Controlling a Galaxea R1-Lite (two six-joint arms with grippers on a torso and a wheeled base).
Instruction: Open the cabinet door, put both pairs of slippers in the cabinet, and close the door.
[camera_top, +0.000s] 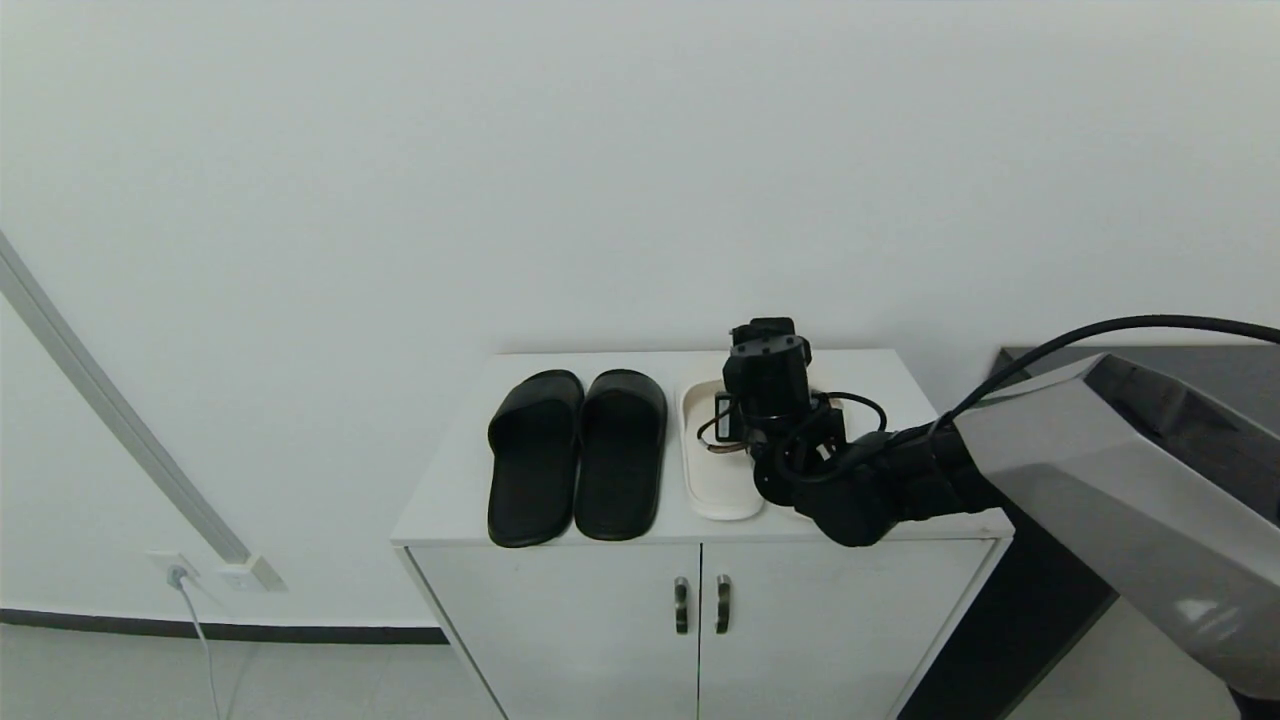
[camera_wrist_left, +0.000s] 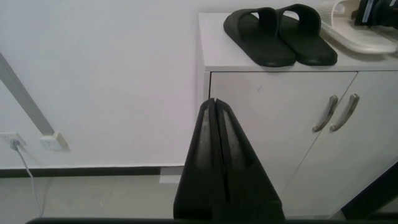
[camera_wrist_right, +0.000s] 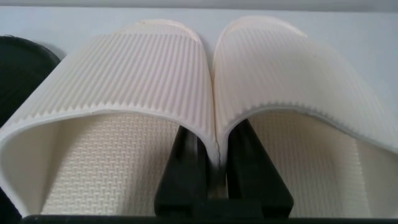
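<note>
- The white slippers (camera_wrist_right: 155, 81) lie side by side on the worktop (camera_top: 445, 505), toes to the back and heels to the front.
- The right tool (camera_wrist_right: 214, 140) sits at the heel end and points along their long way. It is narrow, with one finger in each slipper, pinching the two inner sides together.
- The left tool (camera_wrist_left: 213, 112) is closed with nothing in it. It is at about the height of the worktop, on the side of the black slippers (camera_top: 578, 455) but well apart from them.
- The right wrist view makes the pinch plain. In the head view the right arm (camera_top: 900, 480) covers it.
- The head view tells something else: both cabinet doors are shut. I think the free left tool has to open one first.
</note>
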